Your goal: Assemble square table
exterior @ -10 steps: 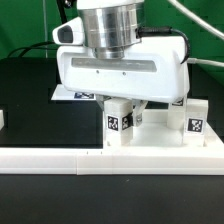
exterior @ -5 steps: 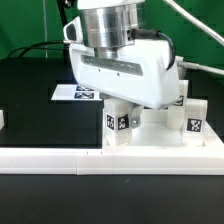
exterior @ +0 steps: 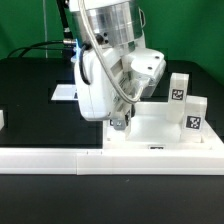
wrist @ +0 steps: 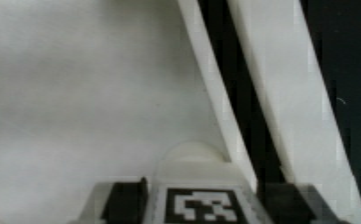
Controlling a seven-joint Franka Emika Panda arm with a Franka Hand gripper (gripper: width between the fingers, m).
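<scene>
The square table top point(exterior: 152, 127) lies white and tray-like against the rail. In the wrist view its flat surface point(wrist: 70, 90) and raised rim point(wrist: 209, 70) fill the left and middle of the frame. My gripper point(exterior: 120, 121) is shut on a white tagged leg point(wrist: 203, 205), with dark fingers point(wrist: 124, 206) on both sides of it. It holds the leg upright at the top's near corner on the exterior view's left. In the exterior view the hand hides most of that leg. Two more tagged legs point(exterior: 178, 90) point(exterior: 193, 116) stand on the exterior view's right of the top.
A long white low rail point(exterior: 90, 156) runs across the front, right before the table top. The marker board point(exterior: 63, 93) lies behind the hand on the exterior view's left. A small white piece point(exterior: 2, 118) sits at the left edge on the black table.
The hand has turned about its vertical axis, from broadside to nearly edge-on, with the leg between its fingers. The two legs on the right now show more fully.
</scene>
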